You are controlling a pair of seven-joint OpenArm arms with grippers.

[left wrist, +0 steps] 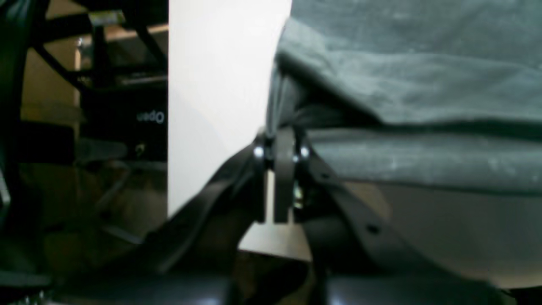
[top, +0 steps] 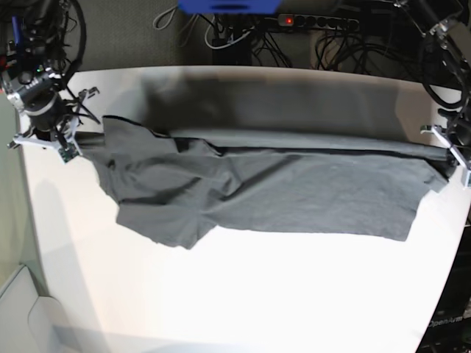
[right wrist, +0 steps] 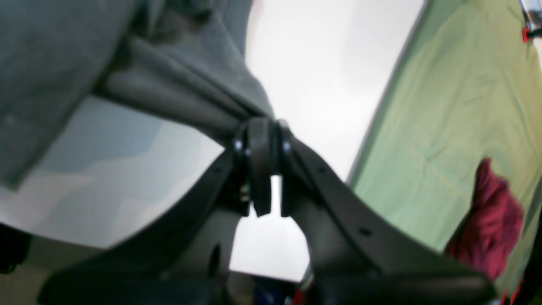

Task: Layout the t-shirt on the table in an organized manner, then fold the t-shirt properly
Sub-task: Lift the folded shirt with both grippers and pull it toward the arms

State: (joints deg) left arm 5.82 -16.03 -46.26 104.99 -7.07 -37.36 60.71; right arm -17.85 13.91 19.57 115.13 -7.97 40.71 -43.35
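Gripping the cloth at both ends, we have the dark charcoal-grey short-sleeved soft cloth t-shirt (top: 257, 195) stretched between the arms. Nearest in the wrist views, the left gripper (left wrist: 281, 152) has its jaws pressed together on a bunched edge of the cloth, and the right gripper (right wrist: 262, 146) is likewise clamped on a gathered corner. Further out, in the base view, the shirt spans the large white smooth matte tabletop (top: 243, 301) from side to side, its upper edge pulled into a taut line between the two grippers. The end towards the left arm lies fairly flat; the end towards the right arm is crumpled, with a sleeve folded over itself. We judge the layout step as part done: spreading and smoothing remain, and no proper fold has yet been made.
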